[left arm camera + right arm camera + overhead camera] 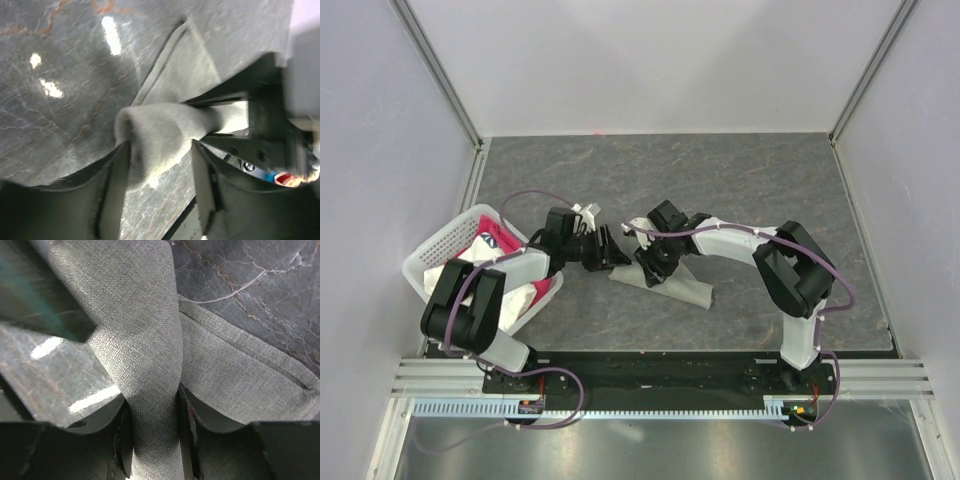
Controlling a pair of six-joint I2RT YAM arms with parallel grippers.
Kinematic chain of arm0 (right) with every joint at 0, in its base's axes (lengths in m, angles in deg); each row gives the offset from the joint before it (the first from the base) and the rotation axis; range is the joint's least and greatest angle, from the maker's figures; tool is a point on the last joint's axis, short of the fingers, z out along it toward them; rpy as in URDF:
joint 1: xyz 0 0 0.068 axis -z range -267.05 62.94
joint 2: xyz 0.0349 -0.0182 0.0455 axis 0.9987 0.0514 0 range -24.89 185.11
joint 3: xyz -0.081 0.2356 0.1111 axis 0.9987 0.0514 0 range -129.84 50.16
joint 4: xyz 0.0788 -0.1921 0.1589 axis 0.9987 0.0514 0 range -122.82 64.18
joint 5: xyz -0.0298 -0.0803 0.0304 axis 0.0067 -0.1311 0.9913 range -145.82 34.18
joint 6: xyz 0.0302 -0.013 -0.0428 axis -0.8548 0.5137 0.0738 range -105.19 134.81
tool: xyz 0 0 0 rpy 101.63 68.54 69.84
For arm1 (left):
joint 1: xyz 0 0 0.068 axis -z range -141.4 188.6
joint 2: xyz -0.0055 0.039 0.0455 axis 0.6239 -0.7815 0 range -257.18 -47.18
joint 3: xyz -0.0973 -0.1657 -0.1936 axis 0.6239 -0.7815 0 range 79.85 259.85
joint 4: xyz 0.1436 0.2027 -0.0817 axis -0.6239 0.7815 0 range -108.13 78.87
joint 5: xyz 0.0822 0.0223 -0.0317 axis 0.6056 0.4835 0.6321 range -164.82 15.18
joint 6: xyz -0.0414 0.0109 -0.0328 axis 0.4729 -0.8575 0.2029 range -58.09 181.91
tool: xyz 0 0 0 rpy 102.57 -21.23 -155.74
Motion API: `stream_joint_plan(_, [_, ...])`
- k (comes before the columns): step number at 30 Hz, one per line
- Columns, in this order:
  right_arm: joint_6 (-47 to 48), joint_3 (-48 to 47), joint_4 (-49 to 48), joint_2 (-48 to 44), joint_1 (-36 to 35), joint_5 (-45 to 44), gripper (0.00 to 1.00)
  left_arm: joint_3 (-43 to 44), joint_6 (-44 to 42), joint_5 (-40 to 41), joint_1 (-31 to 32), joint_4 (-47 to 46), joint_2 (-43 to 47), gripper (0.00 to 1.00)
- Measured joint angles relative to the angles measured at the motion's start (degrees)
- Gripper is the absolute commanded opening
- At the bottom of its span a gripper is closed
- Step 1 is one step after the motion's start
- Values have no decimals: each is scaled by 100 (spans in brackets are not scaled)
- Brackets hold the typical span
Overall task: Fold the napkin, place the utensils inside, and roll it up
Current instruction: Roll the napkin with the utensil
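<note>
The grey-green napkin [686, 288] lies rolled into a tube on the dark table, just in front of both grippers. My left gripper [610, 251] is at the roll's left end. In the left wrist view its jaws stand open around that rounded end [156, 136], which leans on one finger [114, 190] while the other finger [202, 185] stands just off it. My right gripper [649, 268] is part open around the napkin. In the right wrist view both fingers press into the roll [150, 365], and a loose flap [235, 375] lies beside it. The utensils are hidden.
A white basket [438, 250] stands at the left edge of the table, under my left arm, holding a pink cloth [496, 241] and a white cloth [523, 296]. Light walls close in the table [740, 180] on three sides.
</note>
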Motion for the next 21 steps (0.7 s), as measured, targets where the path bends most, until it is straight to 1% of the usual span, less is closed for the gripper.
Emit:
stream_joint_plan(4, [-50,-343,374,289,210,562,44,-254,9,52,0,-212,481,63])
stream_joint_plan(6, [-122,-498,538,417,295,776,45,-350,9,52,0,-304,586,63])
stream_joint_plan(12, [-308,-708,817,684,444,1414,45,-682,20,-20,0,-619,525,62])
stream_joint_plan(15, [-380,-776,918,811,490,1707,45,-813,44,-52,0,-739,450,60])
stream_joint_plan(18, [-476,-809,997,929,540,2024,45,-841,61,-83,0,-839,361,56])
stream_joint_plan(21, [-557,-824,1045,1014,599,2240,45,-859,72,-188,2,-962,278,43])
